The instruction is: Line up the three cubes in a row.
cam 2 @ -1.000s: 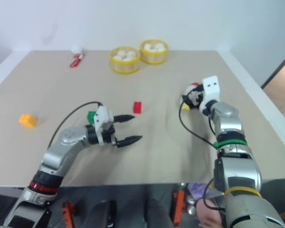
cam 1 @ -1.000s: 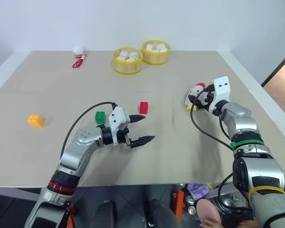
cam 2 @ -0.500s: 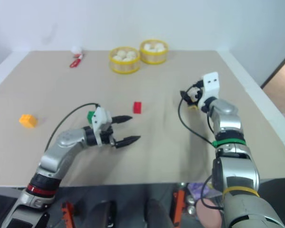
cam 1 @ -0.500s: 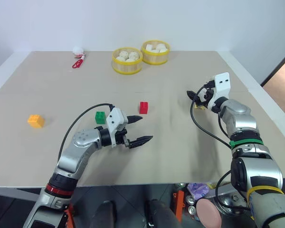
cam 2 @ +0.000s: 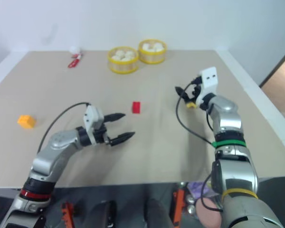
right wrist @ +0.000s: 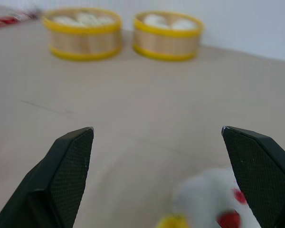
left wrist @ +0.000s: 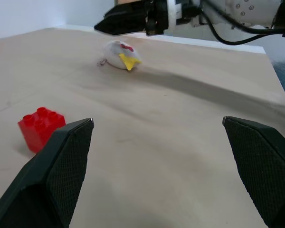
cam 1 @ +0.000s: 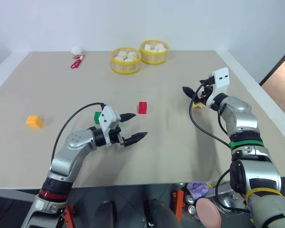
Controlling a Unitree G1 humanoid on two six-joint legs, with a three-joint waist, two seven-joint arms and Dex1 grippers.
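Both my grippers gape empty: left [cam 1: 133, 127] beside the green cube [cam 1: 98, 117] and red cube [cam 1: 142, 107]; right [cam 1: 192, 90] above the chicken toy [left wrist: 118, 54]; orange cube [cam 1: 34, 121] far left.

Both arms reach out over the table, each gripper spread wide with nothing between its fingers

The left gripper [cam 1: 133, 127] sits low at the end of a bent silver arm and points level, forward and toward the robot's right, its two black fingers [left wrist: 61, 166] well apart; a black cable loops from the forearm to the white block at the wrist. The right gripper [cam 1: 192, 90] is held higher and farther out, pointing level and toward the robot's left, fingers [right wrist: 66, 166] splayed, with a white block on the wrist and a black cable hanging below the forearm
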